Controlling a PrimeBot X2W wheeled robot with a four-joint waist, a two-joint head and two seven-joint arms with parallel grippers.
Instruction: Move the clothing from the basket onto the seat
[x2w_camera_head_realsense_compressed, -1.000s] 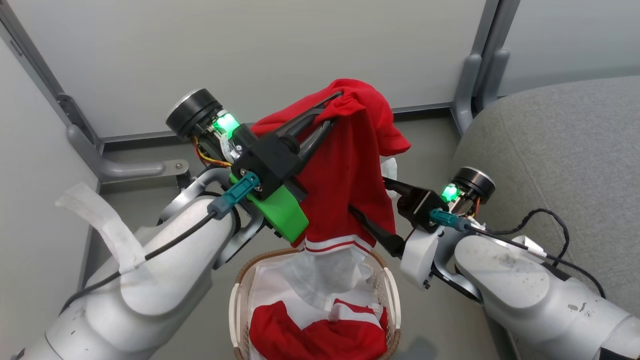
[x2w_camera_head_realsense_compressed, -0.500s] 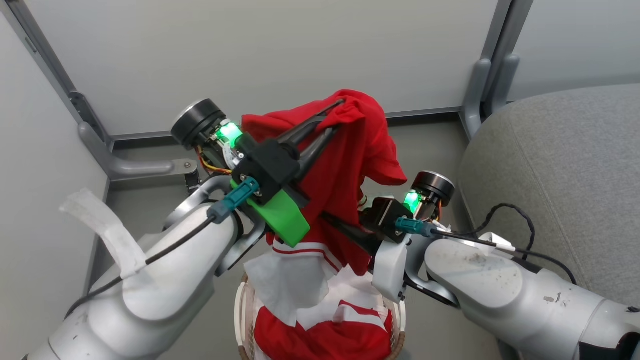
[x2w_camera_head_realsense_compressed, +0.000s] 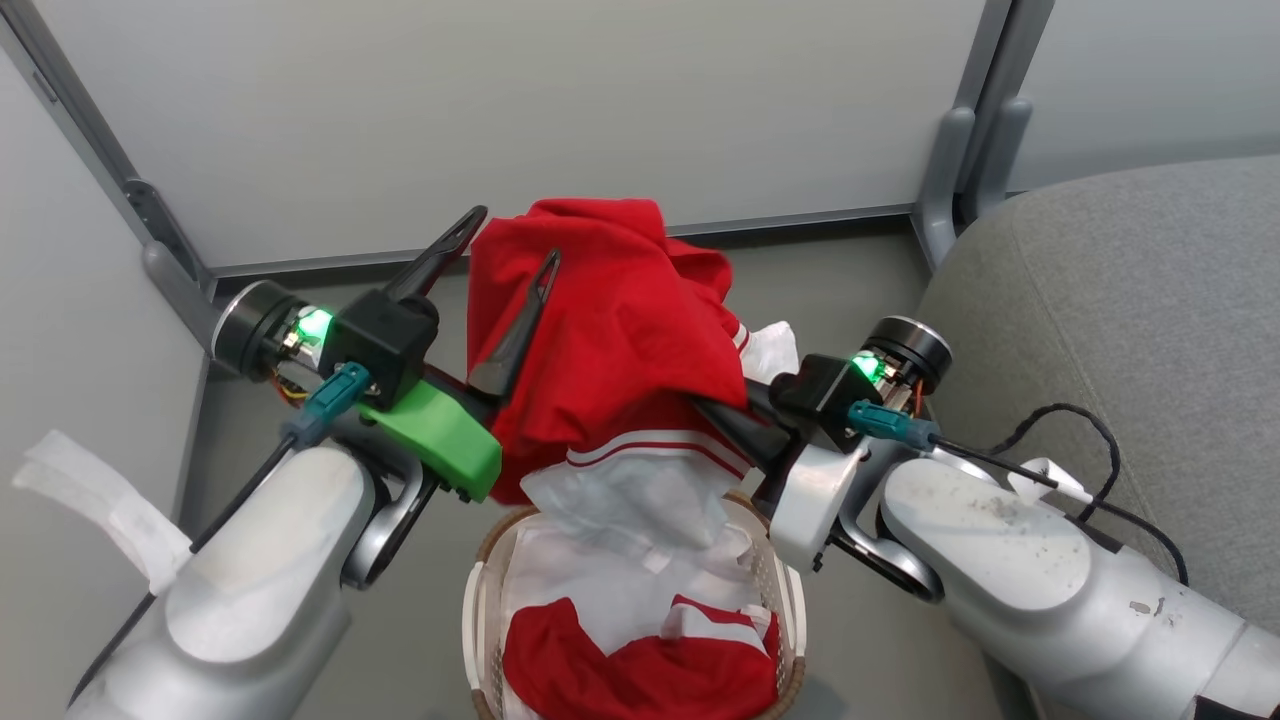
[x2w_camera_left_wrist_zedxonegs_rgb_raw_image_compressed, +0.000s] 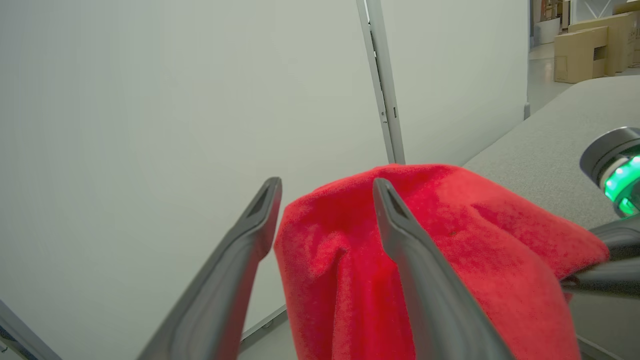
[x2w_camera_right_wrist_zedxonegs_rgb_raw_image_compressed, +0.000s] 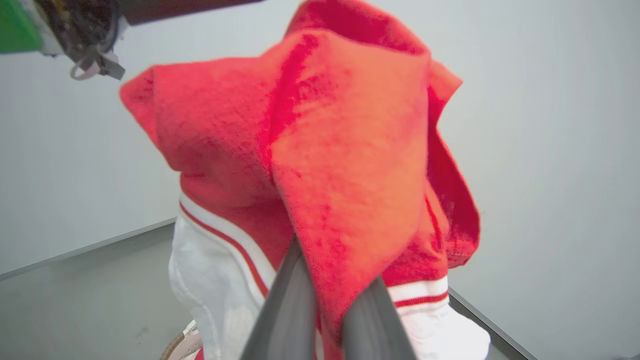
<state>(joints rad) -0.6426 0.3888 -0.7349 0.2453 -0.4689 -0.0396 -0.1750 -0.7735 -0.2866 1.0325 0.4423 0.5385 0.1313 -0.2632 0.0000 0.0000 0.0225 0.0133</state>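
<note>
Closest to me, the small oval white perforated plastic basket with a brown woven rim (x2w_camera_head_realsense_compressed: 478, 590) holds a second red-and-white garment (x2w_camera_head_realsense_compressed: 640, 680) on a plain white cloth liner (x2w_camera_head_realsense_compressed: 600, 590), so I judge the job only part done. Just above it, my right gripper (x2w_camera_right_wrist_zedxonegs_rgb_raw_image_compressed: 322, 305) has its jaws clamped shut on a fold of the bright red soft fabric garment with white stripe trim (x2w_camera_head_realsense_compressed: 610, 340). This garment hangs bunched in the air over the basket, its white lining drooping toward the rim. My left gripper (x2w_camera_left_wrist_zedxonegs_rgb_raw_image_compressed: 326, 185) has its jaws spread wide, one finger in front of the cloth, gripping nothing. The right arm is nearer the large rounded grey upholstered seat (x2w_camera_head_realsense_compressed: 1100, 300), which I reckon is why it carries.
</note>
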